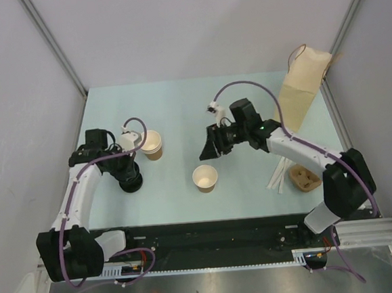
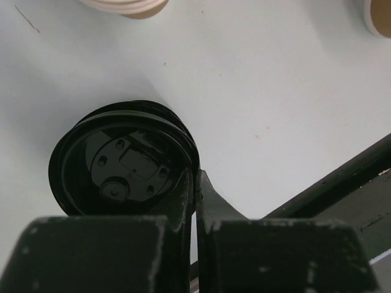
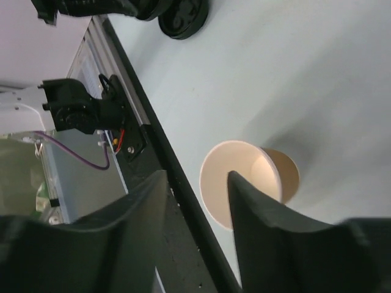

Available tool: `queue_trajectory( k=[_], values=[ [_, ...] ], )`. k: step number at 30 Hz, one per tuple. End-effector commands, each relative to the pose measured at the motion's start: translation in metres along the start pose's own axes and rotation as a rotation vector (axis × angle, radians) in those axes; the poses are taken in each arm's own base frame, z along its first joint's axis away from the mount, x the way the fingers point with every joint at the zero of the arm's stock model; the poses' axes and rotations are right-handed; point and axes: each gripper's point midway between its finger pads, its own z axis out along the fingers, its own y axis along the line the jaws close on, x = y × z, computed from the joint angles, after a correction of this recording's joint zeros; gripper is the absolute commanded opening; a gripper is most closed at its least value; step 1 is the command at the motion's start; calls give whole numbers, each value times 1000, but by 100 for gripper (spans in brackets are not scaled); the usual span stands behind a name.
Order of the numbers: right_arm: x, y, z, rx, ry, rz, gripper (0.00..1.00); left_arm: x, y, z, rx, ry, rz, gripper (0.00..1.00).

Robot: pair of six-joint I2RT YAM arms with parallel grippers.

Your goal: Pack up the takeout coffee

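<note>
Tan paper cups, white inside, stand open with no lids: a nested stack at the left (image 1: 153, 144) and a single one near the front middle (image 1: 205, 178). Black round lids (image 1: 131, 183) lie on the table, seemingly two stacked. In the left wrist view my left gripper (image 2: 194, 177) is closed on the rim of the top lid (image 2: 122, 162), one finger inside it and one outside. My right gripper (image 1: 213, 145) is open and empty, hovering above and behind the front cup, which shows past its fingers in the right wrist view (image 3: 250, 180).
A tall tan paper bag (image 1: 305, 87) stands at the back right. A brown pulp tray (image 1: 304, 177) and white sticks (image 1: 278, 177) lie at the front right. The black front rail (image 3: 159, 159) runs close to the front cup.
</note>
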Motion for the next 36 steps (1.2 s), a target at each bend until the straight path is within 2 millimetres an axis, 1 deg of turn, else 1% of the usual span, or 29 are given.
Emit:
queue_trajectory(
  k=[1, 2, 4, 5, 6, 8, 9, 12, 14, 17, 18, 19, 20, 21, 22, 23, 24, 25, 26, 27, 28, 29, 30, 31, 32, 33, 34, 35, 36],
  values=[
    [-33, 34, 34, -105, -82, 14, 42, -17, -10, -18, 78, -103, 49, 0],
    [-33, 35, 46, -127, -78, 29, 39, -15, -11, -18, 86, -101, 46, 0],
    [-36, 45, 60, -165, -87, 50, 31, -16, -10, -20, 90, -118, 47, 0],
    [-31, 57, 71, -194, -73, 56, 27, -16, -11, -22, 94, -123, 46, 0],
    [-29, 59, 81, -196, -63, 58, 23, -16, -10, -22, 99, -127, 46, 0],
    [-21, 72, 98, -201, -50, 59, 20, -15, -10, -22, 104, -126, 41, 0],
    [-16, 73, 107, -205, -35, 67, 20, -13, -9, -21, 102, -121, 39, 0],
    [-9, 78, 117, -218, -6, 75, 23, -13, -10, -23, 103, -125, 53, 0],
    [-14, 79, 112, -213, -17, 64, 25, -18, -11, -31, 90, -153, 83, 0],
    [-32, 80, 93, -210, -61, 34, 29, -26, -16, -42, 83, -187, 136, 0],
    [-38, 80, 86, -208, -74, 28, 35, -29, -19, -44, 84, -197, 161, 0],
    [-53, 79, 70, -202, -115, -1, 39, -31, -22, -45, 83, -204, 179, 0],
    [-56, 75, 62, -187, -117, -5, 44, -33, -24, -46, 80, -212, 204, 0],
    [-61, 71, 53, -172, -130, -11, 56, -36, -34, -49, 90, -230, 270, 0],
    [-69, 59, 41, -145, -152, -26, 62, -38, -40, -50, 91, -236, 306, 0],
    [-67, 58, 29, -127, -140, -15, 71, -40, -42, -49, 74, -246, 343, 0],
    [-67, 54, 21, -115, -139, -17, 74, -47, -63, -51, 110, -272, 447, 0],
    [-69, 51, 14, -105, -142, -30, 77, -50, -73, -52, 129, -289, 496, 0],
    [-69, 47, -2, -86, -146, -76, 81, -57, -81, -55, 140, -318, 538, 0],
    [-68, 45, -8, -71, -143, -103, 84, -62, -102, -58, 205, -348, 588, 0],
    [-63, 42, -17, -49, -128, -122, 86, -65, -112, -61, 247, -368, 608, 0],
    [-64, 32, -27, -13, -136, -216, 90, -74, -125, -70, 293, -409, 638, 0],
    [-66, 32, -42, 13, -152, -263, 91, -80, -140, -77, 373, -453, 643, 0],
    [-58, 24, -51, 57, -124, -281, 92, -87, -148, -82, 419, -476, 640, 0],
    [-60, 8, -66, 108, -128, -353, 94, -96, -156, -91, 452, -505, 642, 0],
    [-61, 7, -82, 141, -137, -405, 94, -100, -169, -98, 533, -523, 605, 0],
    [-52, 0, -92, 164, -105, -410, 94, -108, -174, -102, 578, -525, 584, 0],
    [-55, -11, -111, 203, -124, -422, 94, -110, -181, -107, 629, -519, 538, 0],
    [-58, -6, -128, 213, -147, -512, 94, -113, -188, -111, 680, -524, 511, 0]
  ],
)
